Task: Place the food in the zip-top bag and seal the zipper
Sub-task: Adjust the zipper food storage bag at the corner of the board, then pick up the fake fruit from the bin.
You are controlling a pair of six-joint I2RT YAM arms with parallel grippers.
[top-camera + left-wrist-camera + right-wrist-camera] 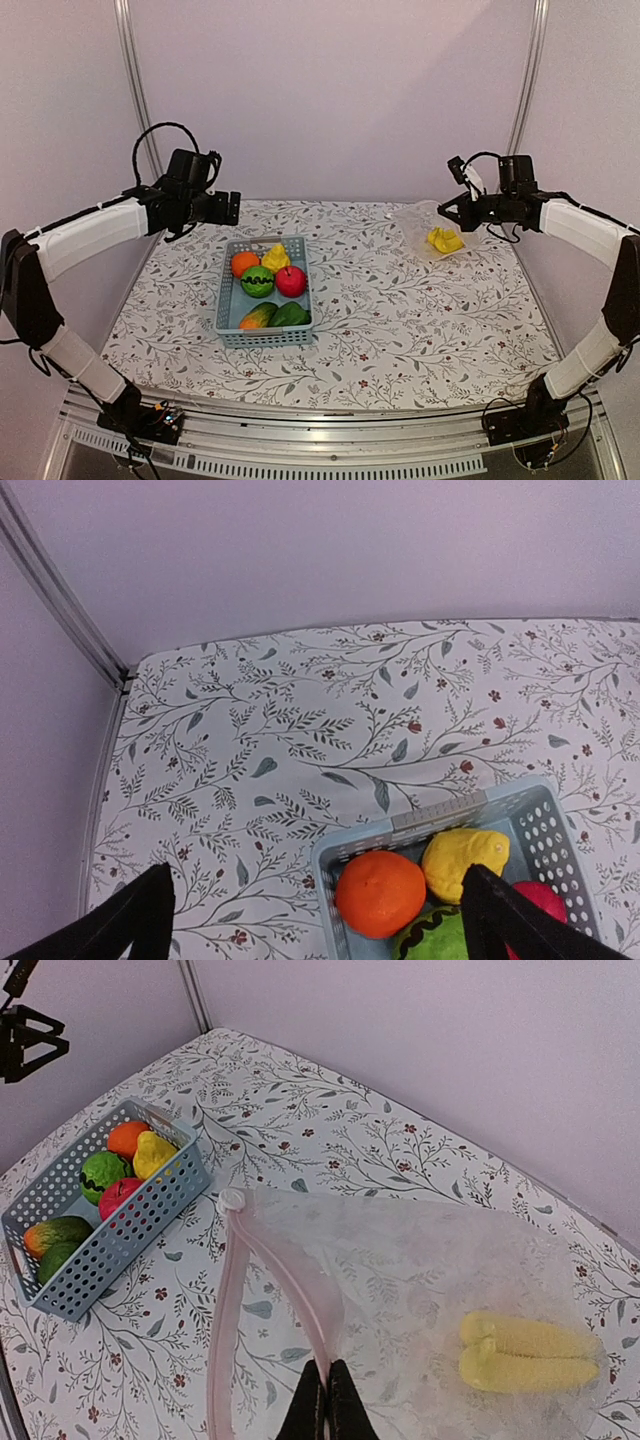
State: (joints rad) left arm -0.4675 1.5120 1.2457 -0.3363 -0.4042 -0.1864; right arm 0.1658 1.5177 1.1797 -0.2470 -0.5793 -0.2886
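Food (291, 281) is mostly piled in the light blue basket (263, 338) mid-table: orange, red apple, a few green bits. One yellow piece (525, 1352) is already inside the zip-top bag (420, 1250), which sits at the far right of the table (400, 320). That bag is so clear the top view barely shows it, just a pale smudge around the yellow.

Right gripper (325, 1400) is clamped tight on the bag's mouth, right where one side of the pink zipper (220, 1320) runs in. Its tips are in view and the bag's near edge is cut off at the bottom of the frame. The two zipper strips stand apart, so it's unsealed.

Left gripper (318, 880) hangs spread wide above the basket's far end, holding nothing. Its wrist camera only catches part of the basket.
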